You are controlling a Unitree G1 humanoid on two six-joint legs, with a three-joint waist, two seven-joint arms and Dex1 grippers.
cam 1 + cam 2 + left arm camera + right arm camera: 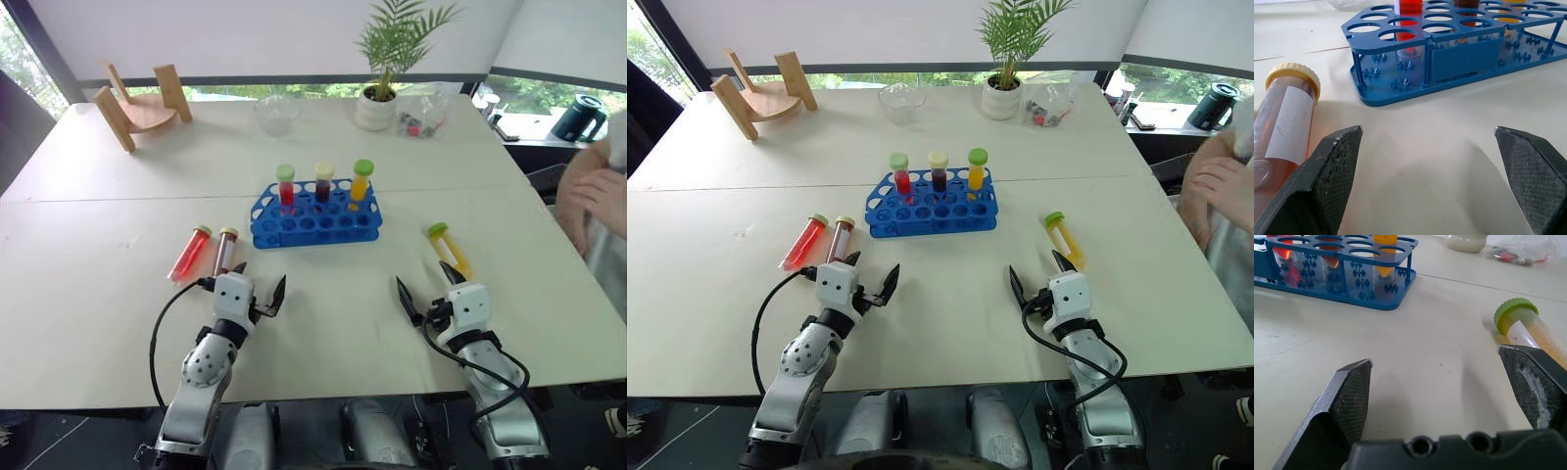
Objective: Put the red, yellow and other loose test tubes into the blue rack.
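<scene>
1. Three loose tubes lie flat on the worktop. From the left: the red tube and the dark tube side by side, left of and nearer than the rack, and the yellow tube off to the rack's right.
2. The left gripper, jaws wide and empty, hovers just beside the dark tube. Risk: the two tubes lie close together, so a finger coming down may nudge the red one and roll it away.
3. The rack stands mid-worktop with three tubes upright in its second row from the back, the other holes free. Risk: a tube brought in tilted could catch a hole's rim or knock a standing tube.
4. The right gripper, jaws wide and empty, sits by the yellow tube. Risk: pinched near one end, the round tube could swing or slip out.
</scene>
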